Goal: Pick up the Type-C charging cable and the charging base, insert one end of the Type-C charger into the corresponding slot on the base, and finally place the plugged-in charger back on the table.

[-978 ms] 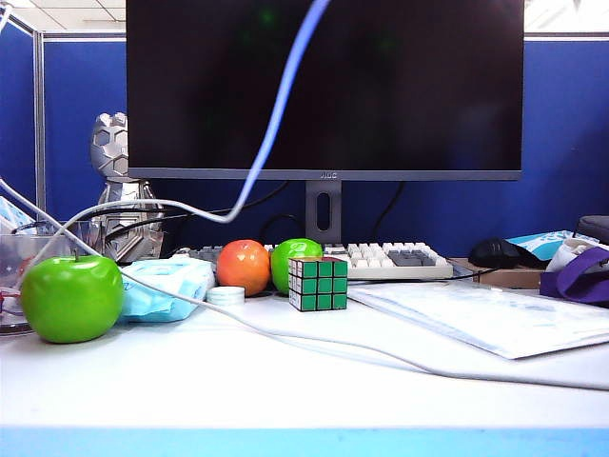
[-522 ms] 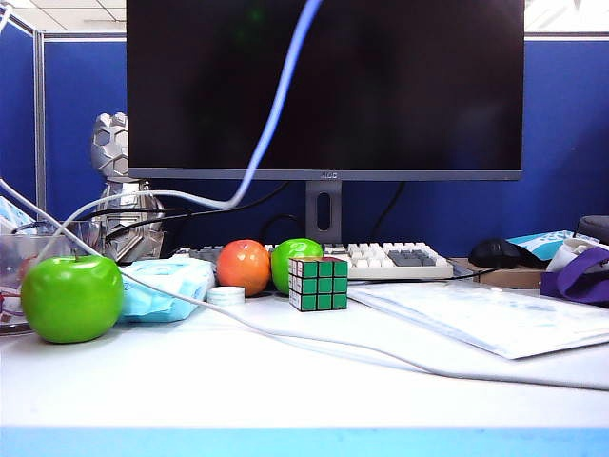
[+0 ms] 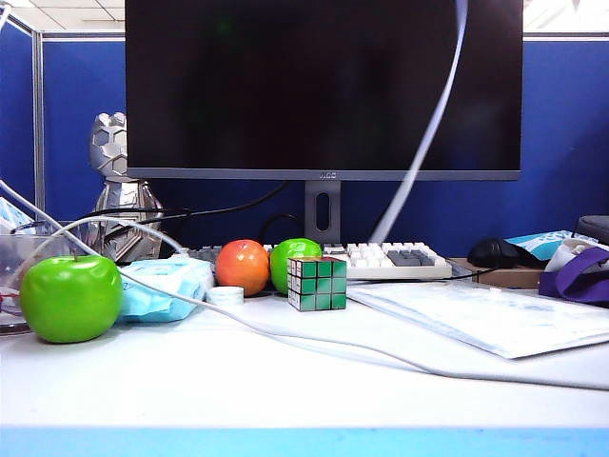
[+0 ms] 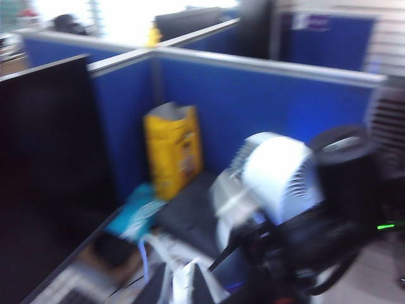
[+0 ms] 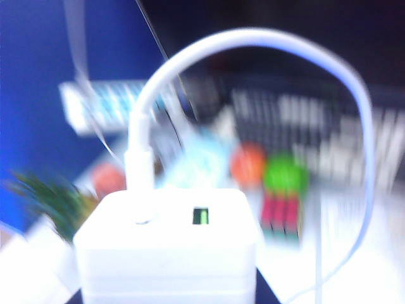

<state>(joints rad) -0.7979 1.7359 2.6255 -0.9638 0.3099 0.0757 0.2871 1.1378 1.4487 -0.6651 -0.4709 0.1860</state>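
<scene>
Your right gripper (image 5: pixel 168 297) carries the charging base (image 5: pixel 168 247) above the table (image 3: pixel 285 390), clamped at its bottom, port face outward, so the Type-C charging cable (image 5: pixel 253 44) stays plugged in (1 plug seated). Your left gripper: out of view, nearly shut. I judge only setting-down remains.

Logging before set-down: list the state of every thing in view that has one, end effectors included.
Type-C charging cable: plugged into the base, looping upward.
charging base: held aloft, cable inserted.
right end effector: raised before the keyboard, gripping the base.
left end effector: raised, facing the partition; nearly shut.
monitor: screen dark.
Rubik's cube: solved.
</scene>
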